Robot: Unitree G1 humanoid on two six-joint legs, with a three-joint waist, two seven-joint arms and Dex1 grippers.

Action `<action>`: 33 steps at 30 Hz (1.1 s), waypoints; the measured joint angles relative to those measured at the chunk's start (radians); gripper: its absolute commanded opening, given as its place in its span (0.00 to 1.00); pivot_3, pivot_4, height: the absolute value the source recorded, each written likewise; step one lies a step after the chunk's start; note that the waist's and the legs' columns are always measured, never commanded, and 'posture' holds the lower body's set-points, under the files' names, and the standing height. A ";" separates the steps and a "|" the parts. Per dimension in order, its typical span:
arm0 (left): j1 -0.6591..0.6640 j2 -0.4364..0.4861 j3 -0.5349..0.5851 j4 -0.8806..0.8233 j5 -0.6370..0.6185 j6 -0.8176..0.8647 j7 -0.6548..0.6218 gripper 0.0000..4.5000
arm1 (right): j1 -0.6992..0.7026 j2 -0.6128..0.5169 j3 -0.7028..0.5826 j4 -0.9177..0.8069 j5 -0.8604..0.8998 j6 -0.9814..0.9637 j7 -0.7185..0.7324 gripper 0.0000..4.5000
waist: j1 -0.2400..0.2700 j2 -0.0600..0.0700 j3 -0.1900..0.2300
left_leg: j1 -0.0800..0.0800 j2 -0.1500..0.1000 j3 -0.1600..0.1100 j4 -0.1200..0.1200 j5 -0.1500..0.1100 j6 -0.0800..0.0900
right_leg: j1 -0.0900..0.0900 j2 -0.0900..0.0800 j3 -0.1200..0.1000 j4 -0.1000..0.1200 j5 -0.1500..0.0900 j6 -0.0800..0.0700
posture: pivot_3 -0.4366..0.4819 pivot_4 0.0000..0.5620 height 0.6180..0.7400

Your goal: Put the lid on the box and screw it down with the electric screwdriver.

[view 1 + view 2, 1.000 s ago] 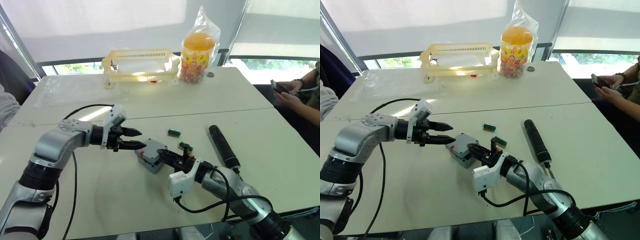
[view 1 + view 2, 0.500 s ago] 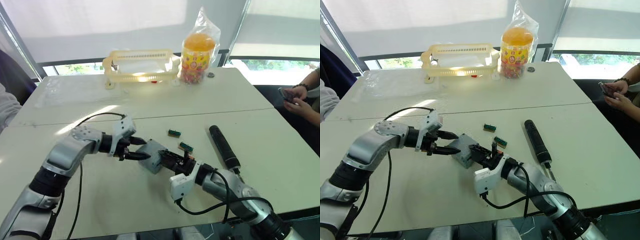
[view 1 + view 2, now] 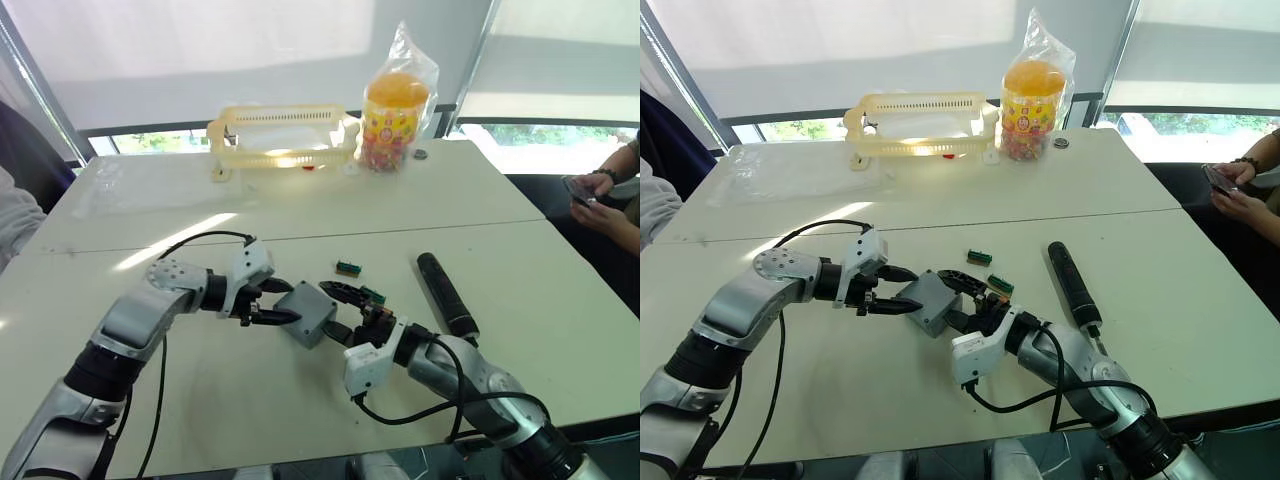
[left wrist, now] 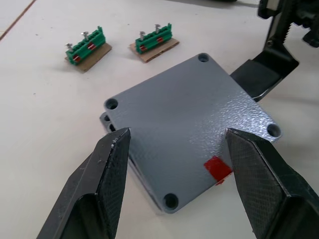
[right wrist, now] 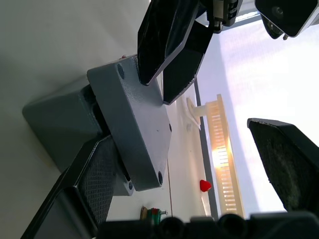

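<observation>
The grey-blue lid [image 4: 192,124] lies on top of the box [image 5: 60,119], slightly askew, at the table's middle; a small red mark [image 4: 217,168] shows at its edge. My left gripper [image 3: 280,302] stands open at the box's left side, its fingers [image 4: 107,174] flanking the lid without gripping it. From the right, my right gripper [image 3: 947,298] is open wide: one finger [image 5: 94,184] lies low against the box, the other stands raised above the lid. The dark electric screwdriver [image 3: 447,293] lies on the table to the right, untouched.
Two small green blocks [image 3: 348,267] [image 3: 372,295] lie just behind the box. A yellow basket [image 3: 282,132] and a bagged jar of sweets [image 3: 396,115] stand at the far edge. A person's hands [image 3: 600,195] hold a phone at the right.
My right gripper has opened wide and let go of the lid and box. My left gripper has moved right, up to the box's left side, staying open.
</observation>
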 measured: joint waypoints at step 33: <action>-0.144 0.072 0.244 0.119 -0.106 0.128 0.065 0.68 | 0.221 0.082 -0.221 -0.215 0.647 0.419 0.280 0.98 | -0.003 -0.001 0.002 | 0.000 0.000 -0.001 -0.001 0.000 0.000 | 0.000 0.000 -0.001 0.001 0.000 0.001 | 0.48 0.27 1.00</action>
